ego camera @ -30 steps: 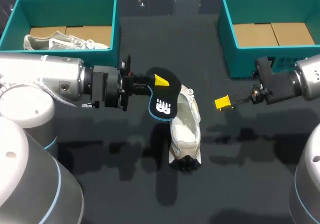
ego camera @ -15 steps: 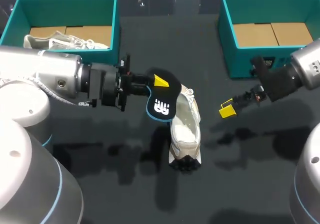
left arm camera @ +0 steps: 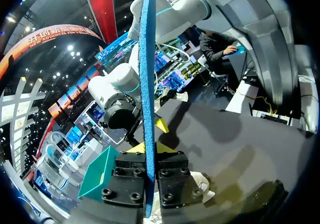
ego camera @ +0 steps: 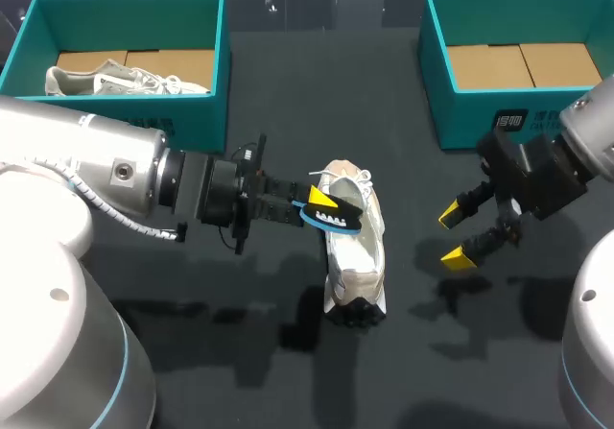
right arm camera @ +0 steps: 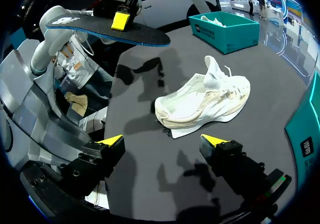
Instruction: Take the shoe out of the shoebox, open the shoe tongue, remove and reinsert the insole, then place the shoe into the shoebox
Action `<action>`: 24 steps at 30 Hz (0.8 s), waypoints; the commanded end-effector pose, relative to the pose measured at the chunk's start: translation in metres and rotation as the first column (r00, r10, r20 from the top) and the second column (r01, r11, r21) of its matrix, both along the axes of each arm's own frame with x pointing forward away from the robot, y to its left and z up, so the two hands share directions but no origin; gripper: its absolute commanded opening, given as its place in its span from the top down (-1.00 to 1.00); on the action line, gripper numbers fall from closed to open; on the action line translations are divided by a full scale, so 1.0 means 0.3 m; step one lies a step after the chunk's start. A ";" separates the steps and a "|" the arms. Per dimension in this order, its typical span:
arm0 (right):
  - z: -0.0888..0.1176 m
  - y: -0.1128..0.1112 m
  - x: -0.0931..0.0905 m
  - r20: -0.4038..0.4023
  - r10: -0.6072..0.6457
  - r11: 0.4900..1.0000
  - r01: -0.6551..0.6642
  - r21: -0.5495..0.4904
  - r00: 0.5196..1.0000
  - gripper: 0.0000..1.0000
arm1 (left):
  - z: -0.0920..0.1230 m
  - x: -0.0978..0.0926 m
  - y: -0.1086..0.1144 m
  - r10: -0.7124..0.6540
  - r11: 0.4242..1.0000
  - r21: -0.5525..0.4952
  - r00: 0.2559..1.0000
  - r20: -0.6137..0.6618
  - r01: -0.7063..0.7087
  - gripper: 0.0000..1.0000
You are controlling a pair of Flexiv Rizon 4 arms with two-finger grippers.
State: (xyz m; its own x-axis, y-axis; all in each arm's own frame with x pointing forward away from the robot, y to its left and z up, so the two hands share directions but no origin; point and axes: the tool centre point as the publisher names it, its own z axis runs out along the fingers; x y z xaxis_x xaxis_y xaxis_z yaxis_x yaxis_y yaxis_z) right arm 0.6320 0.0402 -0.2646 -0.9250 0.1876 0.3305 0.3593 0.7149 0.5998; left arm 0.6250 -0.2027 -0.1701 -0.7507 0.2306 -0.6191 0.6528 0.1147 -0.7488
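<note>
The left gripper (ego camera: 321,203) is pinched tight on the insole (ego camera: 338,218), one finger on each flat side. It holds the insole on its edge well above the shoe (ego camera: 353,256), over the shoe's open mouth. The shoe sits on its sole on the table (ego camera: 288,352), with its tongue sticking up. The right gripper (ego camera: 454,235) is off to one side of the shoe, near it but not touching, with its fingers wide apart and nothing in them. The insole is dark with a blue edge, and it looks thin, light and bendy. I think it will flop or fold if it is pushed in flat, so a hold near the heel end, with the free end fed in first toward the toe, seems best. It looks like foam, so it should not slip much in the fingers. The shoe looks soft and light too, so it could slide or tip when the insole rubs inside it. The right gripper could steady it by the heel or the side wall, which look firmer than the tongue and laces. A squeeze will not break either one, but a hard shove could crumple the insole.
</note>
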 end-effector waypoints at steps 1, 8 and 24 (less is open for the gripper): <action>0.010 -0.009 -0.024 0.029 -0.027 1.000 0.028 -0.012 0.999 -1.00 | 0.012 0.017 0.009 -0.023 1.000 0.019 0.999 -0.033 0.023 1.00; 0.010 -0.009 -0.024 0.029 -0.027 1.000 0.028 -0.012 0.999 -1.00 | -0.006 0.006 -0.006 -0.035 0.999 0.030 0.998 -0.058 0.036 1.00; -0.129 0.064 0.026 0.281 0.109 0.979 -0.055 -0.194 0.954 -1.00 | -0.096 -0.025 -0.031 -0.014 1.000 0.015 0.962 -0.271 0.019 1.00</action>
State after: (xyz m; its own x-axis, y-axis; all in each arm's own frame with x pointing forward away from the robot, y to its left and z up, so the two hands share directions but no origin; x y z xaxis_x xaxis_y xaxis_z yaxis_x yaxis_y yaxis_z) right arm 0.6396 0.0595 -0.2964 -0.9905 0.1367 0.0173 0.1258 0.8459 0.5183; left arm 0.6176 -0.2098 -0.1952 -0.8859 0.2557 -0.3871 0.4272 0.1240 -0.8956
